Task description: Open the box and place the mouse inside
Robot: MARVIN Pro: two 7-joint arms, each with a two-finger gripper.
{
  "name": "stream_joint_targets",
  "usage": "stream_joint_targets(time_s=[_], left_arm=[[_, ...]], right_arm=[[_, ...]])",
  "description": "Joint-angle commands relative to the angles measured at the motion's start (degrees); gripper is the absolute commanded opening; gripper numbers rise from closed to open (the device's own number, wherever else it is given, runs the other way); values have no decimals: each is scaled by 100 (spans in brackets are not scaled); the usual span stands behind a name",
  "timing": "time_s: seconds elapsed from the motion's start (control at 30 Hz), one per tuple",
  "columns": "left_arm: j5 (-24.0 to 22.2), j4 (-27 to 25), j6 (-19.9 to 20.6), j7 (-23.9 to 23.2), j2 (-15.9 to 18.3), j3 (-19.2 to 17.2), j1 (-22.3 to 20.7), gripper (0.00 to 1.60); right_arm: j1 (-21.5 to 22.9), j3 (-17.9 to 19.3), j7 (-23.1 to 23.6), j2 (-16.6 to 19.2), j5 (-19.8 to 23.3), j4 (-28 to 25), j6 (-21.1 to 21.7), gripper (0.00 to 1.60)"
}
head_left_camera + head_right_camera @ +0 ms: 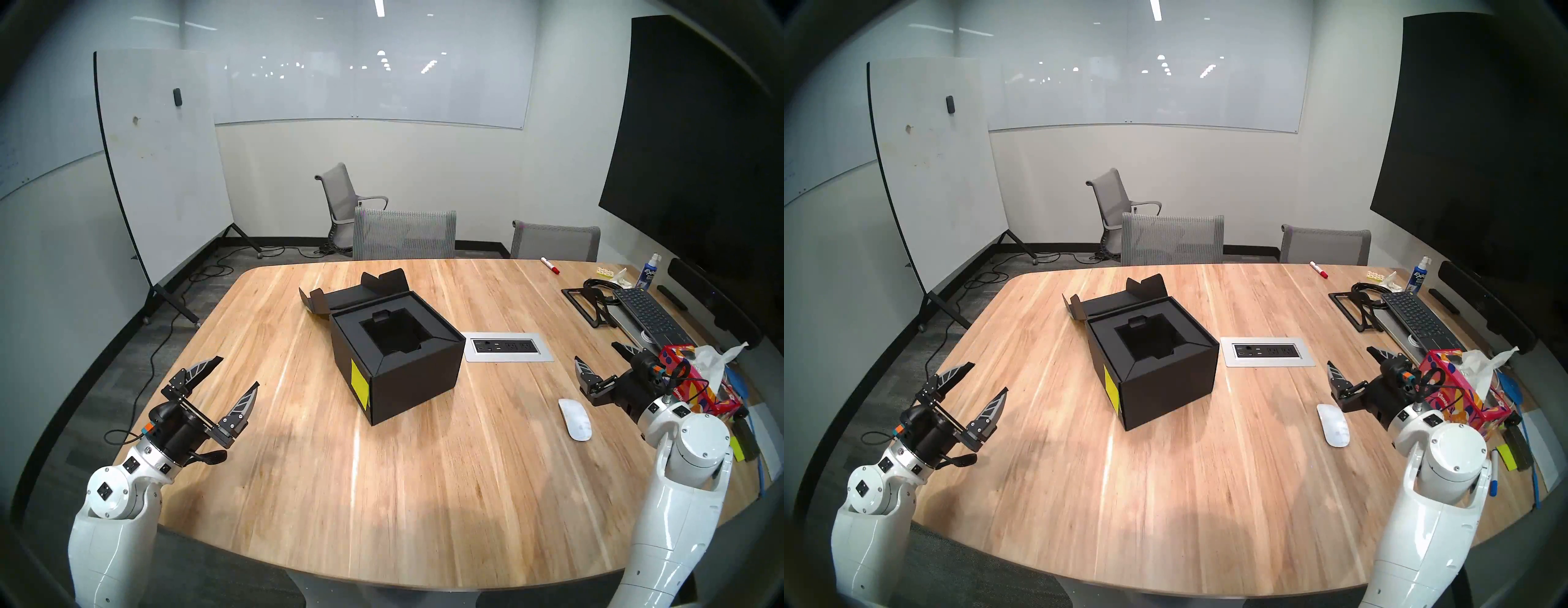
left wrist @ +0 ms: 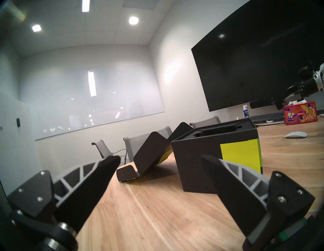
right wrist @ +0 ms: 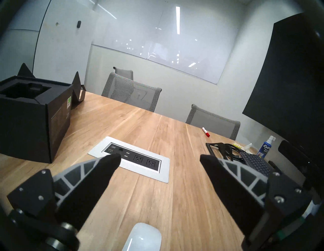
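Inspector: State of the box?

Robot: Mid-table, lid folded back, insert well exposed, yellow note on its side.

Inspector: The mouse?

Robot: On the table, just beside my right gripper, well apart from the box.

Inspector: Jaws?

Robot: Both spread wide, empty; my left gripper hangs over the near-left corner.

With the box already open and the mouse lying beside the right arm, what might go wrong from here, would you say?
1. The mouse is low, smooth and rounded; the right gripper's open jaws might slip off it.
2. The well in the box is narrow, so the mouse may catch on the insert's rim.
3. The tissue box sits close behind the right wrist and could get bumped.
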Motion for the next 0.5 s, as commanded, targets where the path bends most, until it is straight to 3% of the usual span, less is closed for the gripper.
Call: stream_joint_targets(time_s=[0.0,0.47], left_arm=[[8,-105,-230,-65,-8,-84,75,160],[7,-93,-249,-120,-41,-108,61,160]], right_arm=[[-31,-26,-13,-63,-23,-328,57,160],[-27,-24,-7,-82,-52,-346,82,160]])
